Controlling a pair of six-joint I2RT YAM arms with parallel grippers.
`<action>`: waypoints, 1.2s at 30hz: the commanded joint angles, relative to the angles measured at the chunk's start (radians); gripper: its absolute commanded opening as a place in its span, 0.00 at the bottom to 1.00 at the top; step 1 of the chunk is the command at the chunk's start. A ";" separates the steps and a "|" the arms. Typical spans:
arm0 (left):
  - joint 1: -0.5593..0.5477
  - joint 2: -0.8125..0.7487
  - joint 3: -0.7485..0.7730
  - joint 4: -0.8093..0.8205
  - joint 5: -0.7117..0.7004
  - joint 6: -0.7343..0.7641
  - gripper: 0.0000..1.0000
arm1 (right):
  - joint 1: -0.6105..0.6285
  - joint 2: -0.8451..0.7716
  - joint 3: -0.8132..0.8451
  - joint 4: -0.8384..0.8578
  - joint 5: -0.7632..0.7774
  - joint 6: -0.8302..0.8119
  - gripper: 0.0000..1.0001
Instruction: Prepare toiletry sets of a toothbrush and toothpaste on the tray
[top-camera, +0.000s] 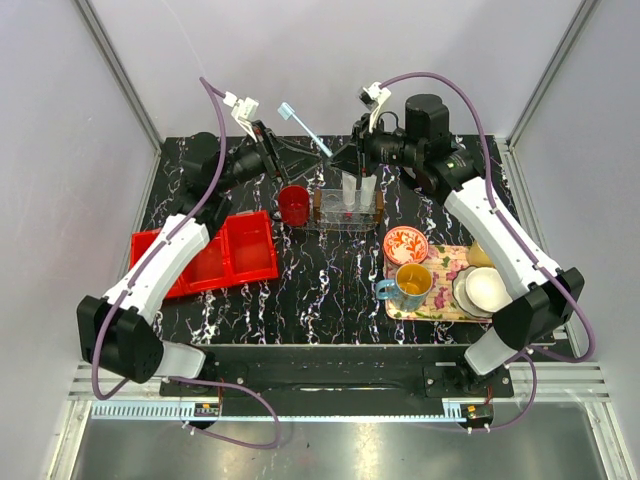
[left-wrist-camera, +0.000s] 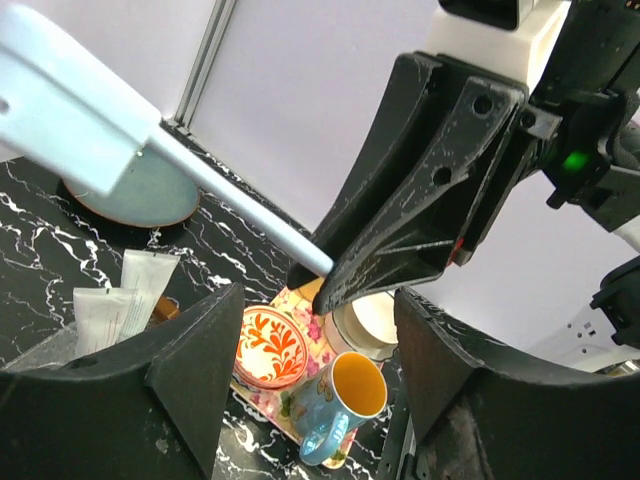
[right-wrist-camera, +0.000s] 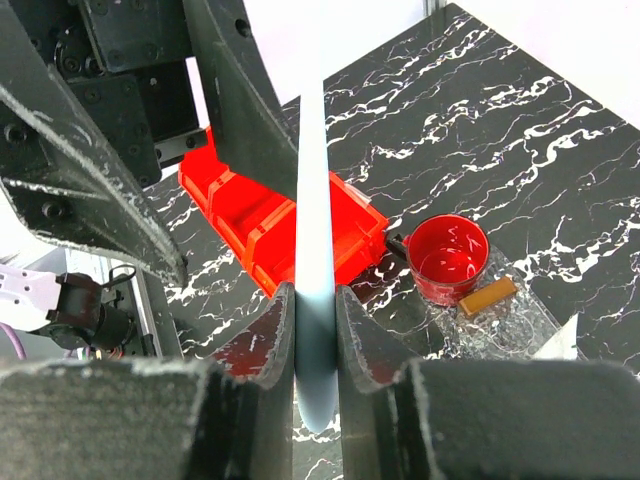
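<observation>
My right gripper (top-camera: 338, 156) is shut on the lower handle of the pale blue toothbrush (top-camera: 305, 128), holding it in the air above the back of the table with the head up and to the left. In the right wrist view the handle (right-wrist-camera: 312, 230) stands clamped between the fingers (right-wrist-camera: 276, 335). My left gripper (top-camera: 298, 157) is open and empty, close beside the toothbrush (left-wrist-camera: 215, 190). Two white toothpaste tubes (top-camera: 357, 190) stand on the clear tray (top-camera: 335, 222). They also show in the left wrist view (left-wrist-camera: 110, 310).
A red cup (top-camera: 293, 205) stands by the clear tray's left end, and that tray has a small brown bar (right-wrist-camera: 487, 297) at each end. A red three-compartment bin (top-camera: 215, 256) is at the left. A floral tray (top-camera: 440, 303) at the right holds an orange bowl (top-camera: 405, 245), a blue mug (top-camera: 408, 285) and white bowls (top-camera: 486, 289).
</observation>
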 joint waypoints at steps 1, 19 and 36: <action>0.006 0.017 -0.004 0.165 -0.025 -0.078 0.65 | 0.004 -0.046 -0.003 0.058 -0.041 0.010 0.00; 0.003 0.070 -0.018 0.293 -0.023 -0.166 0.51 | 0.008 -0.041 -0.010 0.080 -0.098 0.032 0.00; -0.030 0.070 -0.007 0.301 0.031 -0.135 0.23 | 0.010 -0.052 -0.030 0.090 -0.100 0.027 0.00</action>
